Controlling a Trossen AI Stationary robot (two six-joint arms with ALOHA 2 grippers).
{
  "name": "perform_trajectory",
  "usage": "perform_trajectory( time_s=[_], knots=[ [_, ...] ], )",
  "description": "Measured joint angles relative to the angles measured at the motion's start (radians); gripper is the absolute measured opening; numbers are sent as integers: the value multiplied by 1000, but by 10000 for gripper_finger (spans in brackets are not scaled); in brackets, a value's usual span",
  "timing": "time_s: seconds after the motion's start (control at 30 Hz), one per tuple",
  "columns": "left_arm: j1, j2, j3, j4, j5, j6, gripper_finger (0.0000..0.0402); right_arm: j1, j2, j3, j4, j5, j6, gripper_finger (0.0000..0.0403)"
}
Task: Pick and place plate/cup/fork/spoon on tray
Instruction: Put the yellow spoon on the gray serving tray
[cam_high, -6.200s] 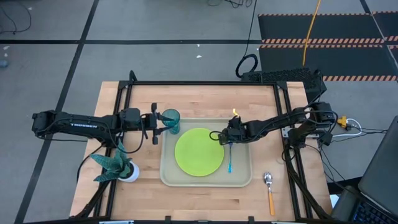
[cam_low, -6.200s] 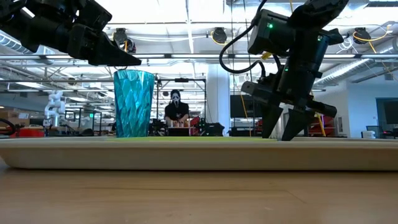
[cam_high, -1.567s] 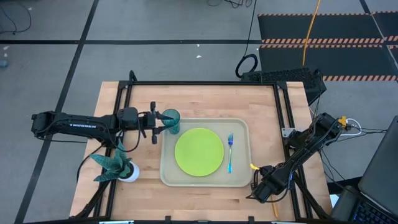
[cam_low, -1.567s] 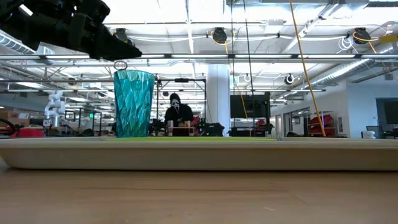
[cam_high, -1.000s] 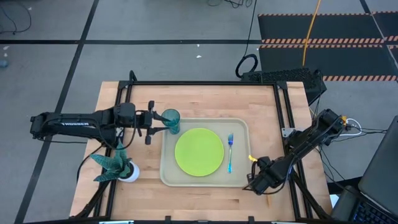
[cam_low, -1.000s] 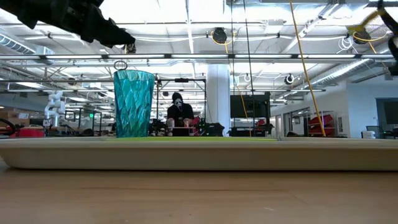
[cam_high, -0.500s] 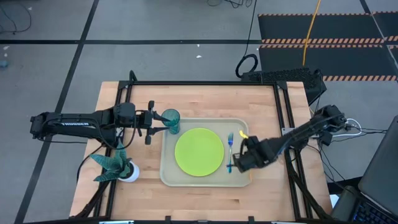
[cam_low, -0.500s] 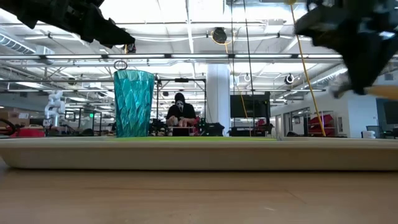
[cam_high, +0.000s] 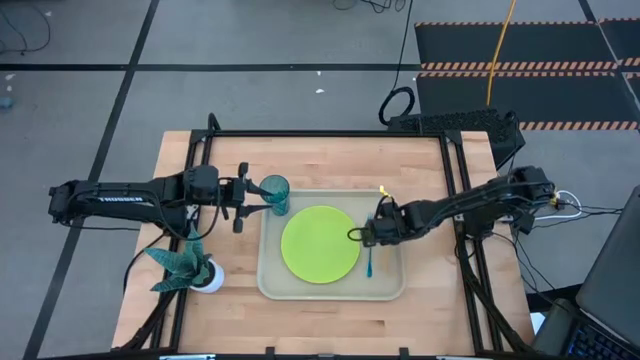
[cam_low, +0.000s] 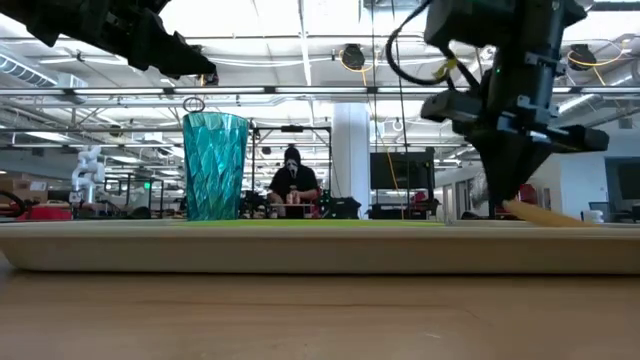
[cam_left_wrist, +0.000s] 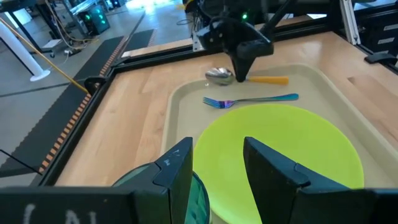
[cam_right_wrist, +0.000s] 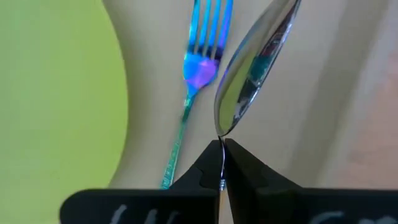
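The beige tray (cam_high: 392, 288) holds the lime-green plate (cam_high: 320, 243), the blue-handled fork (cam_left_wrist: 249, 99) to its right, and the teal cup (cam_high: 275, 193) standing in its far left corner. My right gripper (cam_high: 372, 236) is shut on the orange-handled spoon (cam_left_wrist: 249, 78), low over the tray between the fork and the right rim. The arm hides the spoon in the high view. My left gripper (cam_high: 256, 198) hovers open just left of the cup and higher than its rim, holding nothing. My right gripper pinches the spoon's thin neck (cam_right_wrist: 222, 134), just behind the silver bowl (cam_right_wrist: 255, 62), between its two fingertips. The fingers come from above, pointing down, across the spoon. The bowl points toward the far edge and the orange handle (cam_low: 545, 215) slants toward the near edge. Whether the spoon touches the tray I cannot tell.
A teal leafy plant in a white pot (cam_high: 187, 266) stands at the table's near left. Black frame rails (cam_high: 455, 170) run along the table's sides and far edge. A person (cam_low: 292, 180) stands far back in the room.
My right gripper has carried the spoon from the table's near right corner, outside the tray, toward the far left. It has then come down over the tray's right strip beside the fork. It had closed on the spoon before carrying it.
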Motion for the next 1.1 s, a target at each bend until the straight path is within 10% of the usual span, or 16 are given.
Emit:
perform_trajectory(
  time_s=[1.1],
  knots=[
    [0,0,0,-3,0,3,147,-31,-1,-37,5,-90,20,53]
  ],
)
